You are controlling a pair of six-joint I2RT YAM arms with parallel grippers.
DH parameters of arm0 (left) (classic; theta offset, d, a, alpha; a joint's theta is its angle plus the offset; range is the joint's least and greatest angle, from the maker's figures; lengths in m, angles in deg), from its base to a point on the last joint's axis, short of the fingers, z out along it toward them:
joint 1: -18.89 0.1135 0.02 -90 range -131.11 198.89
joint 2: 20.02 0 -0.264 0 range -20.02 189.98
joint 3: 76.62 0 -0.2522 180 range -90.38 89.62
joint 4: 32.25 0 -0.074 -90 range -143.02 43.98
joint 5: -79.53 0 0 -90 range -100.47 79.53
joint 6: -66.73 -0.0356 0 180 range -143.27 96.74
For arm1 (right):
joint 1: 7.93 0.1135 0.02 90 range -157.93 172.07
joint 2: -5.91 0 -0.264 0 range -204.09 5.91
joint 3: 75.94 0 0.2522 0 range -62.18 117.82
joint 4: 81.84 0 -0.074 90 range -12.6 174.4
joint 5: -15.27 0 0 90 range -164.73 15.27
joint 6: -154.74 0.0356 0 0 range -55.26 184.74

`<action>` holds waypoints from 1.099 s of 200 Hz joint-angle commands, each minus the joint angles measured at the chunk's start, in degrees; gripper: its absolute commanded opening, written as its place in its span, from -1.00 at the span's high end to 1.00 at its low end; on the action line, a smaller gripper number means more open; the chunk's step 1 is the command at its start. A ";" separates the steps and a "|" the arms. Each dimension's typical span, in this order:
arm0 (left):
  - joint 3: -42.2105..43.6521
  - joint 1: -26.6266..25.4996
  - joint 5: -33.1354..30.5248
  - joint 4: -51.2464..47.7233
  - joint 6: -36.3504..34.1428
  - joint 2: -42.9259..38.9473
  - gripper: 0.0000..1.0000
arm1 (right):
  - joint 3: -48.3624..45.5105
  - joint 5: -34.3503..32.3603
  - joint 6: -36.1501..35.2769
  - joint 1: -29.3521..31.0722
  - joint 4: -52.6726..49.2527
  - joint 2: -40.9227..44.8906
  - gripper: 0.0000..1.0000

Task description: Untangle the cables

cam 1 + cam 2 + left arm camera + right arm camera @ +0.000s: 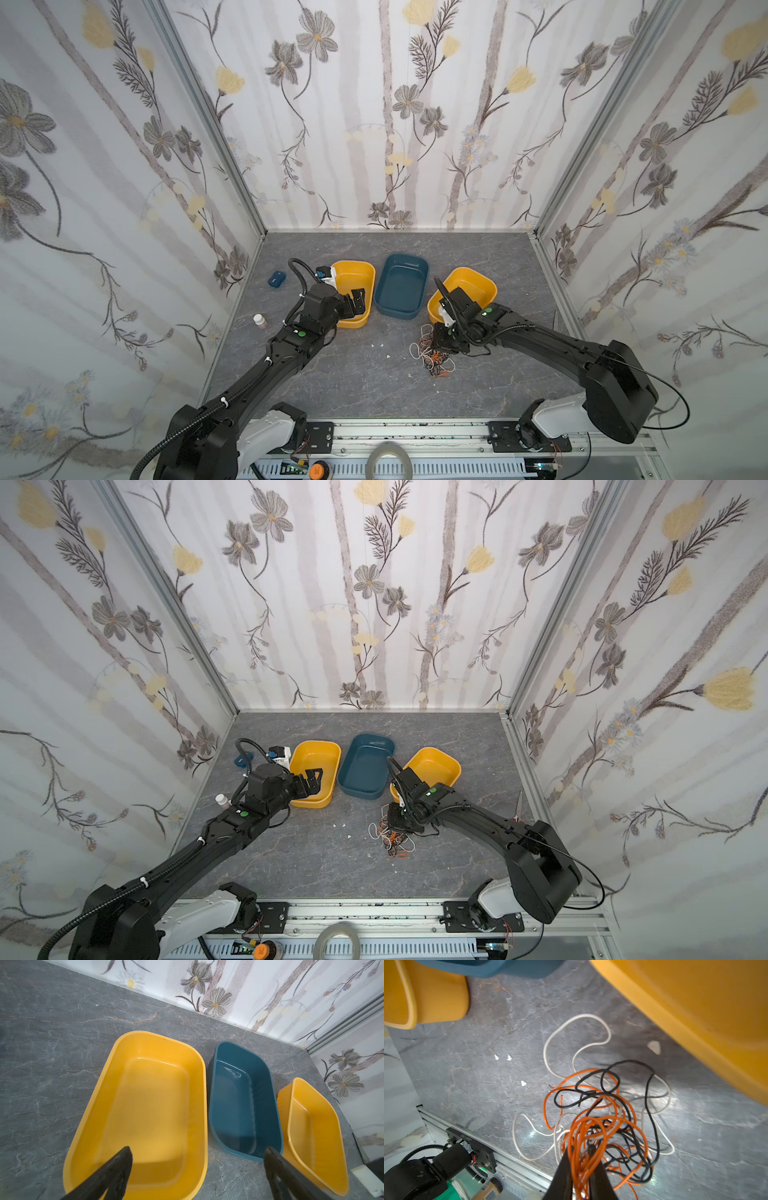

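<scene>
0 cables separated: white, orange, black cables (602, 1105) all 1 tangle on table (353, 374), beside right yellow bin (494, 286). It, blue bin (407, 256) and left yellow bin (353, 262) look empty. My right gripper (580, 1149) pinches orange strands; my left gripper (198, 1149) is spread wide, holding nothing. Nearly all work left.

Both top views look steeply down over the whole table (365, 386) toward the back wall (395, 124); wrist cameras hang close, left facing the bins (149, 1095), right the cables (579, 1136).
</scene>
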 commanded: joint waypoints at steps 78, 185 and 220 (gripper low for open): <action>-2.88 2.09 5.50 -8.73 1.01 0.36 -1.00 | 11.62 -0.56 -9.85 4.87 -9.42 -7.66 -0.01; -9.11 11.20 3.39 -30.71 4.89 2.05 -0.96 | 7.89 -14.12 -9.33 -10.40 -20.33 1.60 -0.13; -8.17 15.09 3.45 -33.09 6.43 2.73 -0.95 | 5.13 -16.23 -10.69 -17.63 -20.24 3.48 -0.18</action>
